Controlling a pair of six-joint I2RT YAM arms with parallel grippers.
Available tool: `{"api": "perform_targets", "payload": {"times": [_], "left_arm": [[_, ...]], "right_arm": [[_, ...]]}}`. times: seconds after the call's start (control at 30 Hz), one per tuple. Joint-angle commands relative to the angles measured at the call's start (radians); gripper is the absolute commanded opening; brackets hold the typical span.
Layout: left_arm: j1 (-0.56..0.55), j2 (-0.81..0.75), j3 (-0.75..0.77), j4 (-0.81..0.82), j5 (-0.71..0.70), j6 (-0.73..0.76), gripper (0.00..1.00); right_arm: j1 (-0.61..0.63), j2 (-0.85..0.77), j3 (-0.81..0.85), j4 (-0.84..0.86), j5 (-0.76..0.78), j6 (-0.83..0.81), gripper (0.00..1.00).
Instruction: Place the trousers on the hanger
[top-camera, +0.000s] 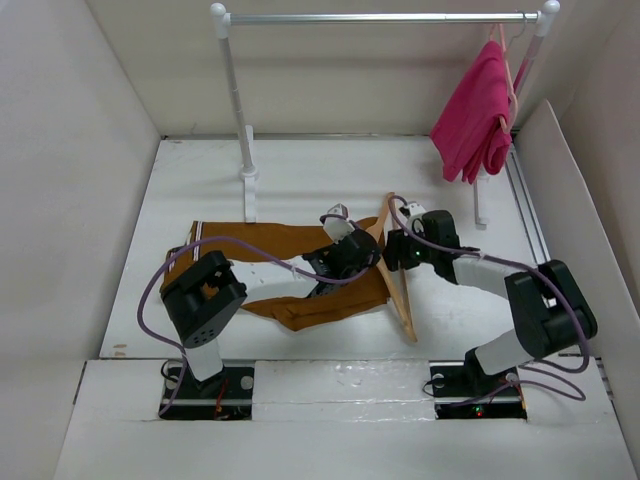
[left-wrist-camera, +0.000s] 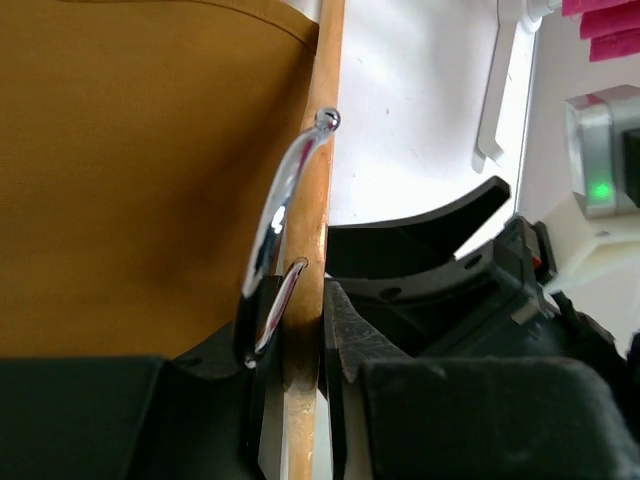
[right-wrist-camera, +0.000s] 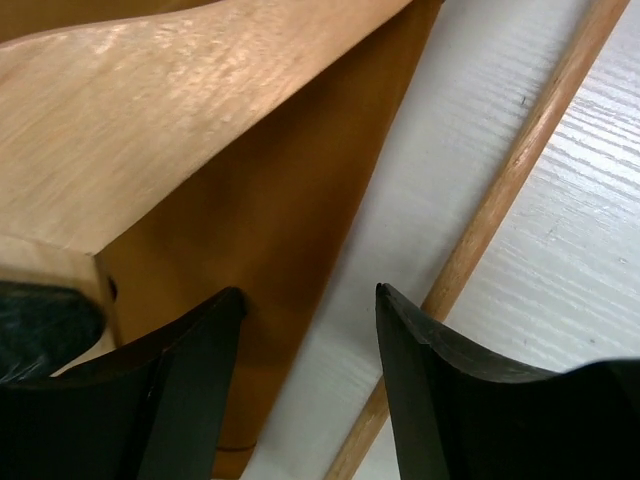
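White walls box in a white worktop (top-camera: 300, 170), with a clothes rail (top-camera: 380, 17) at the back and a pink garment (top-camera: 475, 110) hung at its right end. Rust-brown trousers (top-camera: 270, 245) lie flat across the middle of the worktop. The wooden hanger (top-camera: 403, 300) rests at their right end, overlapping the cloth. The left claw (left-wrist-camera: 305, 300) is pressed together on the hanger's wood just beside the metal hook (left-wrist-camera: 285, 195), one finger on each side. The right claw (right-wrist-camera: 310, 295) sits close by, its fingers spread wide and gripping nothing. Between them show brown cloth and bare worktop, and the hanger's thin bar runs just beside one finger.
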Motion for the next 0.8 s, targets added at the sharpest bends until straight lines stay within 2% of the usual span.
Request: {"api": "perform_targets", "payload": {"times": [0.0, 0.13, 0.2, 0.23, 0.27, 0.3, 0.33, 0.37, 0.47, 0.63, 0.77], "left_arm": [[0.003, 0.017, -0.025, -0.093, -0.025, -0.017, 0.0], [0.003, 0.03, -0.007, -0.119, -0.043, -0.002, 0.0], [0.003, 0.037, -0.001, -0.127, -0.049, 0.004, 0.0], [0.003, 0.043, 0.003, -0.13, -0.056, 0.009, 0.0], [0.003, 0.047, 0.004, -0.134, -0.059, 0.01, 0.0], [0.003, 0.05, 0.006, -0.136, -0.066, 0.015, 0.0], [0.003, 0.055, 0.006, -0.137, -0.069, 0.023, 0.0], [0.003, 0.057, 0.001, -0.136, -0.071, 0.027, 0.0], [0.012, 0.054, -0.01, -0.143, -0.088, 0.049, 0.0], [0.052, 0.017, -0.045, -0.145, -0.106, 0.108, 0.0], [0.052, -0.008, -0.085, -0.166, -0.123, 0.177, 0.0]], "right_arm": [[-0.011, 0.047, -0.016, 0.173, -0.074, 0.064, 0.62], [-0.011, 0.096, -0.048, 0.257, -0.08, 0.135, 0.62], [-0.011, 0.119, -0.057, 0.292, -0.106, 0.161, 0.58], [-0.021, 0.128, -0.062, 0.33, -0.124, 0.184, 0.51], [-0.032, 0.145, -0.068, 0.35, -0.143, 0.193, 0.31], [-0.032, 0.148, -0.071, 0.366, -0.17, 0.201, 0.17], [-0.043, 0.145, -0.074, 0.377, -0.18, 0.205, 0.05], [-0.058, 0.139, -0.08, 0.372, -0.183, 0.202, 0.0], [-0.116, 0.056, -0.089, 0.322, -0.192, 0.187, 0.0], [-0.231, -0.138, -0.037, 0.104, -0.177, 0.098, 0.0], [-0.343, -0.194, -0.005, 0.01, -0.187, 0.064, 0.0]]}}
